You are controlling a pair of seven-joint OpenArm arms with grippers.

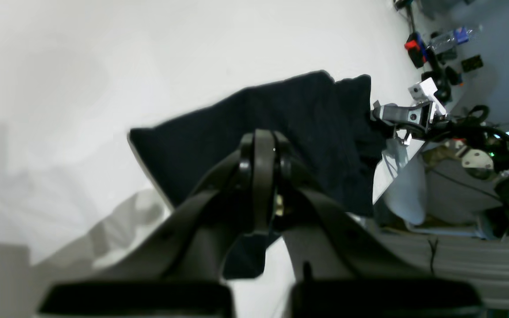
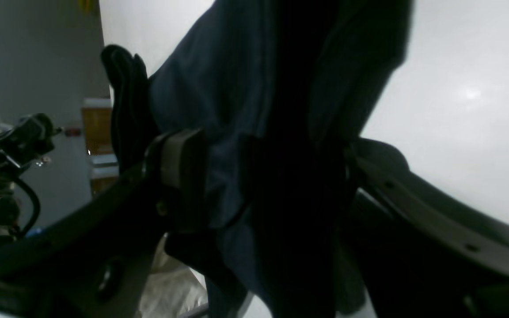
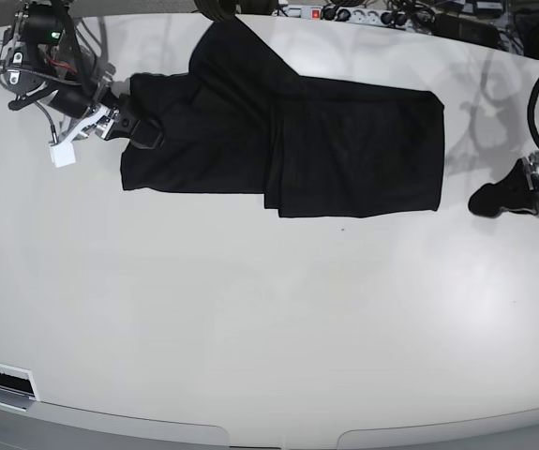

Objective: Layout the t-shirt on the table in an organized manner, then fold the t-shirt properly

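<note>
1. T-shirt (image 3: 344, 150) lies flat across the far half of the worktop (image 3: 250, 319), already doubled into a long dark band, with a thicker overlapped panel toward the base view's right.
2. Right gripper (image 3: 138, 128) sits at the band's end on the base view's left. Its jaws are spread wide with cloth running between them; from the wrist view I cannot say they are pinching it.
3. Left gripper (image 3: 499, 199) hovers over bare worktop just past the shirt's other end, pressed together and holding nothing.
4. My reading: laying out is done and folding is under way, the lengthwise fold in place and a crosswise fold to come.
5. Next, the right gripper probably needs to close on its end, lift it, and carry it over toward the other end.
6. Thin fabric may sag or drag, so the left gripper could pin its side while edges are matched.
</note>
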